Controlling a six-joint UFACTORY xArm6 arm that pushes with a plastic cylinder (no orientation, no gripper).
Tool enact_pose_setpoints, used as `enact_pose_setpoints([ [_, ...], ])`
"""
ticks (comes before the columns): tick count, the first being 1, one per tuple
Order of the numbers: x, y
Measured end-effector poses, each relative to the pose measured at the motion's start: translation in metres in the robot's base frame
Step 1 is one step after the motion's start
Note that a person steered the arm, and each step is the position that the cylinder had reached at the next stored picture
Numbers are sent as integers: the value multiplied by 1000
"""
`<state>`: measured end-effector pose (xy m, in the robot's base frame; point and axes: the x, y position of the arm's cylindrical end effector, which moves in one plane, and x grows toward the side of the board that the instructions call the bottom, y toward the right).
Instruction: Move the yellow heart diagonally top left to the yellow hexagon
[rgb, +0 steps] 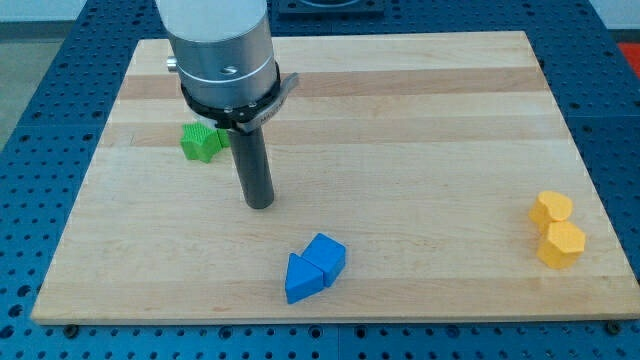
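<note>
The yellow heart (551, 209) lies near the view's right edge of the wooden board (400, 110). The yellow hexagon (561, 244) sits just below it and slightly to the right, touching or almost touching it. My tip (260, 204) rests on the board left of centre, far to the left of both yellow blocks. It touches no block.
A green block (201, 142) lies up and left of my tip, partly behind the arm. A blue triangle (303, 279) and a blue cube-like block (326, 255) sit together below and right of my tip, near the board's bottom edge.
</note>
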<state>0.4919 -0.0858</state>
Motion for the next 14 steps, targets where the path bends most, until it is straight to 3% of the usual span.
enact_pose_setpoints([
  [3,5,18],
  [6,-77,90],
  [8,-107,139],
  [9,-126,169],
  [12,-130,315],
  [14,-104,416],
])
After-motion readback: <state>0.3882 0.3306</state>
